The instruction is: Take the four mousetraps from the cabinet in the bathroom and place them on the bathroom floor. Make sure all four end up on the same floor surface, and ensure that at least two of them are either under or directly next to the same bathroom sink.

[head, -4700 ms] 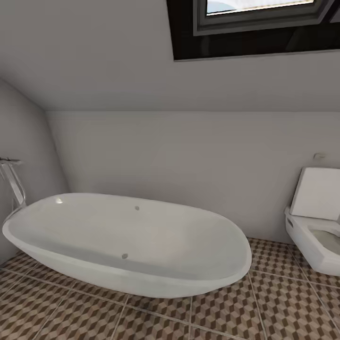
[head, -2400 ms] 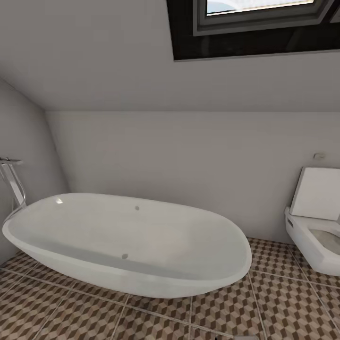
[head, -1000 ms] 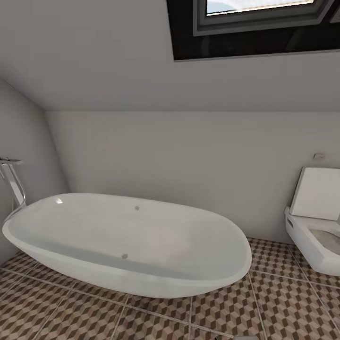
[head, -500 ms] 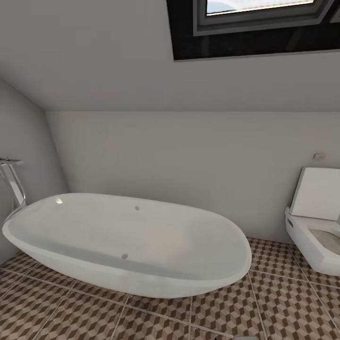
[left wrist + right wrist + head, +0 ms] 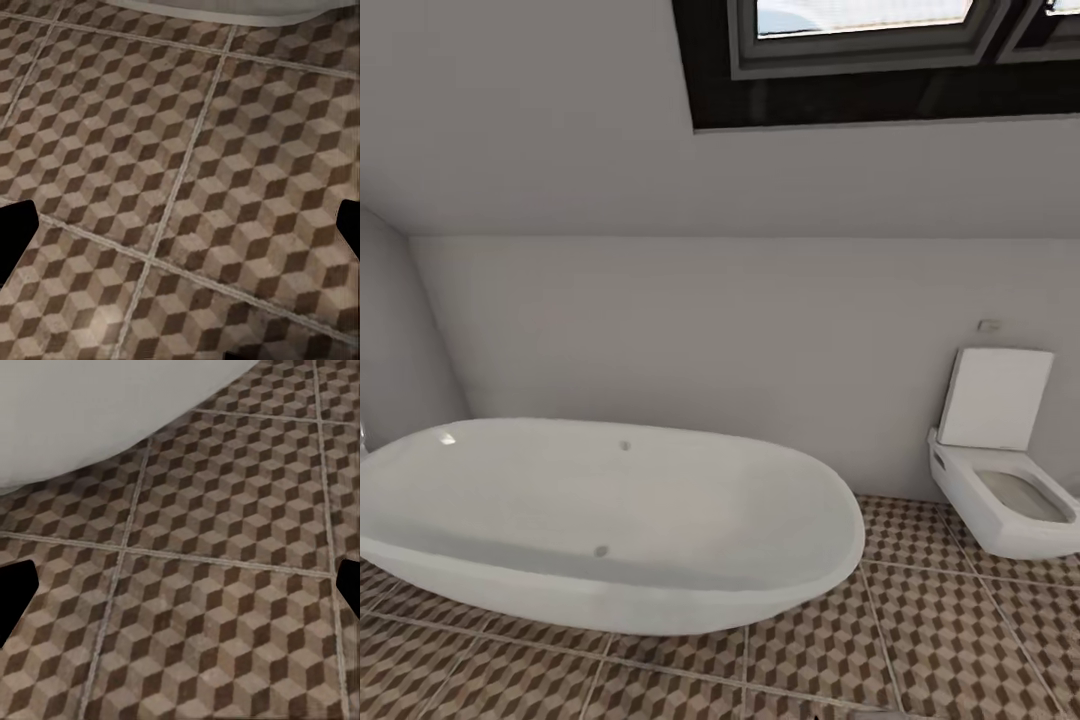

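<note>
The bathroom floor (image 5: pixel 960 620) is tiled in a brown, beige and white cube pattern with pale grout lines. My left gripper (image 5: pixel 180 232) hangs open over these tiles (image 5: pixel 225 150), its dark fingertips (image 5: pixel 9 240) far apart with nothing between them. My right gripper (image 5: pixel 180 596) is likewise open and empty above the floor (image 5: pixel 247 510), close to the tub's curved side. The mousetraps, the cabinet and the bathroom sink are out of view.
A big oval white bathtub (image 5: pixel 610 520) stands on the tiles at left and centre; its edge shows in both wrist views (image 5: pixel 225 6) (image 5: pixel 90 412). A white wall-hung toilet (image 5: pixel 1000 500) is at the right. Above is a sloped ceiling with a skylight (image 5: pixel 860 30).
The whole head picture has shifted left, so the camera has turned right. The chrome tub tap has left the frame and more of the toilet shows. Nothing in the room has moved.
</note>
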`<state>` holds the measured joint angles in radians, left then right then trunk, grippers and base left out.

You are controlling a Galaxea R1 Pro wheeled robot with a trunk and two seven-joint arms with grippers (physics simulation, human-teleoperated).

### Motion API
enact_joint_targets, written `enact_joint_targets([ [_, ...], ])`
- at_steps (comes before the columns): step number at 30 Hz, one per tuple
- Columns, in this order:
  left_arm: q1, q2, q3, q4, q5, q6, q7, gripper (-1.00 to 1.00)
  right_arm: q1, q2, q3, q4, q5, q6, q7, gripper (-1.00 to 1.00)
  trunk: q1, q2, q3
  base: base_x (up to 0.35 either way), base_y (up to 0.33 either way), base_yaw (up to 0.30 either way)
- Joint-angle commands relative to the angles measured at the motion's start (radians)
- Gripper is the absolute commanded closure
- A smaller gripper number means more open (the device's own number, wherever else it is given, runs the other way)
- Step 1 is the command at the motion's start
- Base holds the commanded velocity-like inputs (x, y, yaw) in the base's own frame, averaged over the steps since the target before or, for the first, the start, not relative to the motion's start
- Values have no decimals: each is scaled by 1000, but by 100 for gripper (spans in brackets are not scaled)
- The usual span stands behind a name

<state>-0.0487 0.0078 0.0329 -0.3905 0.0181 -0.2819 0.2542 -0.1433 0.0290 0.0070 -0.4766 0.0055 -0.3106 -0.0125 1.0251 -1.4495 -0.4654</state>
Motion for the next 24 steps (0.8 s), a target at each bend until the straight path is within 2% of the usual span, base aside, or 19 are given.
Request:
enact_joint_targets([
  [1, 0, 0, 1, 0, 2, -3, 1, -100, -1, 0, 1, 1, 1, -3, -1, -100, 0, -1, -1, 0, 0, -262],
  [24, 0, 0, 0, 4, 2, -3, 0, -100, -1, 0, 1, 1, 1, -4, -1, -100, 0, -1, 12, 0, 0, -270],
])
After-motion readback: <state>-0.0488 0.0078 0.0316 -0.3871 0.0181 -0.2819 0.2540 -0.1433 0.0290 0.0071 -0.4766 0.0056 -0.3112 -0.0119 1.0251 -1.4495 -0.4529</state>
